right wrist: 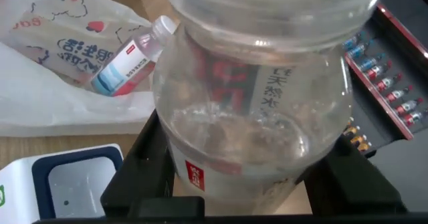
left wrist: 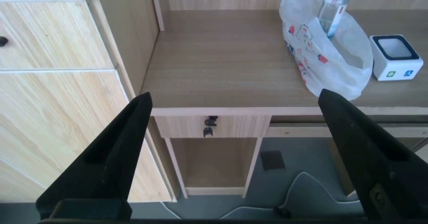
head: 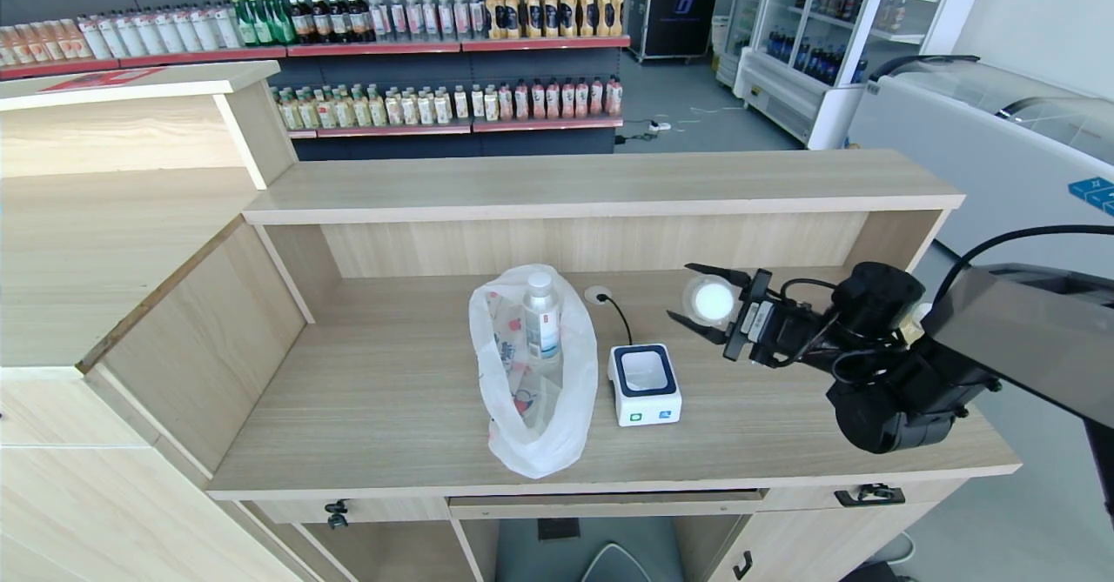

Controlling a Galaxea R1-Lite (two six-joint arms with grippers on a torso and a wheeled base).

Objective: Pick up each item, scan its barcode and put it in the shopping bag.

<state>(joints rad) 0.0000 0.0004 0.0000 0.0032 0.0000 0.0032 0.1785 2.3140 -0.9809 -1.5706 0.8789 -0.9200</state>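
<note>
My right gripper [head: 703,302] is shut on a clear water bottle [head: 712,301], held upright above the counter, just right of and above the white barcode scanner [head: 645,383]. The wrist view has the same bottle [right wrist: 257,103] close up, its red label facing the camera, with the scanner [right wrist: 63,187] below. A white plastic shopping bag [head: 533,373] lies open left of the scanner, and a bottle [head: 541,316] with a white and blue label lies inside it. My left gripper [left wrist: 234,157] hangs open off the counter's front left, above the floor.
The wooden counter [head: 392,408] has a raised back shelf [head: 600,183] and a side wall on the left. A black cable [head: 620,314] runs from the scanner to a hole in the counter. Shelves of drinks and fridges stand far behind.
</note>
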